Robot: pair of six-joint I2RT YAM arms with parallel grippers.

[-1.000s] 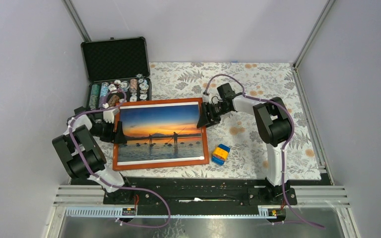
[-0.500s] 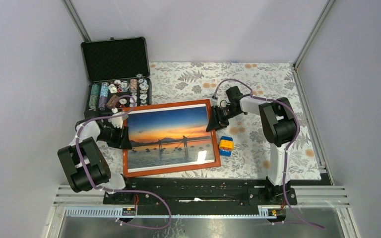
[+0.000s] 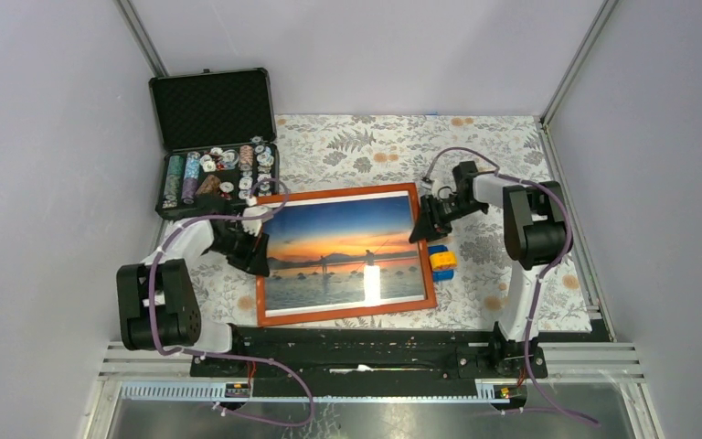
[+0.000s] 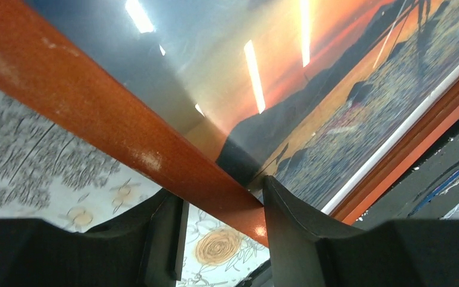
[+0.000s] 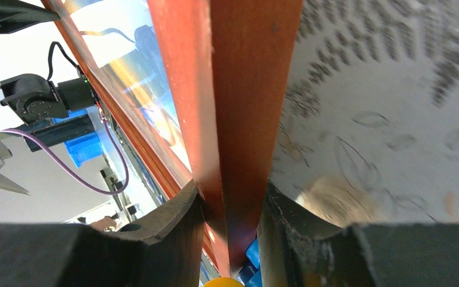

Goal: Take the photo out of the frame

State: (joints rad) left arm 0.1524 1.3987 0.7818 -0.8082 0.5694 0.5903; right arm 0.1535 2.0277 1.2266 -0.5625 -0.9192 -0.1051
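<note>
Found the photo [image 3: 343, 242] seated in the frame [image 3: 347, 316], face up under glass that throws back the ceiling lights. Judged none of the removal done: print fully inside its border, no backing board exposed, no clip in view. Judged everything left to do: turning the frame over, freeing the back, drawing the print out.

Located the frame at the near middle of the floral tablecloth [image 3: 375, 146], close to the arm bases. Noted the long axis running left to right, skewed slightly, the right end a little farther from the bases. Noted the sky of the print toward the far edge and the water toward the near edge.

Found the left gripper [image 3: 254, 251] clenched on the left rail, wood caught between both fingers. Saw cloth beneath that rail in the left wrist view; judged that side raised, though not certain.

Found the right gripper [image 3: 425, 224] clamped on the right rail toward its far end, both fingers hard against the wood.

Noted a blue and yellow toy block [image 3: 441, 262] just beside the right rail, on the near side of the right gripper. Noted an open black case [image 3: 210, 110] of poker chips [image 3: 219, 174] near the frame's far left corner; cannot tell whether touching.
</note>
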